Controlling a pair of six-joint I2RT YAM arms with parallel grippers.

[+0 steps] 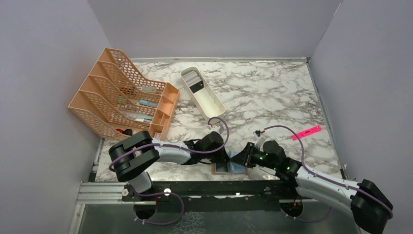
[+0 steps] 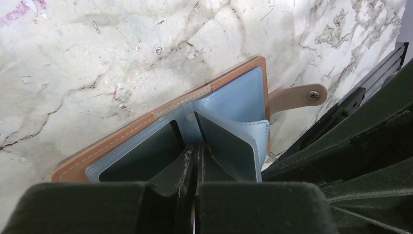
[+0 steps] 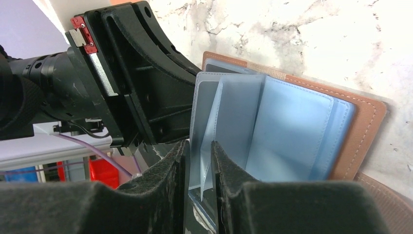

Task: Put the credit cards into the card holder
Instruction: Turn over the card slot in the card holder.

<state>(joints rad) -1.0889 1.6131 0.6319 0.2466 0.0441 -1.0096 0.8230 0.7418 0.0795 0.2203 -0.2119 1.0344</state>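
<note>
Tan leather card holder (image 2: 229, 80) is lying open, inside up, at the worktop's (image 1: 272, 97) near edge between both arms. Its long axis seems to be running along the near rail (image 2: 370, 73), with the snap strap (image 2: 294, 97) pointing that way. Left tool (image 2: 195, 161) is clenched, seemingly pinning the spine. Right tool (image 3: 199, 156) is pinching a clear sleeve (image 3: 234, 112) upright. Opening a pocket looks to be the step in hand. Next, one of the cards (image 1: 196, 83) needs fetching from the white tray (image 1: 214, 105).
</note>
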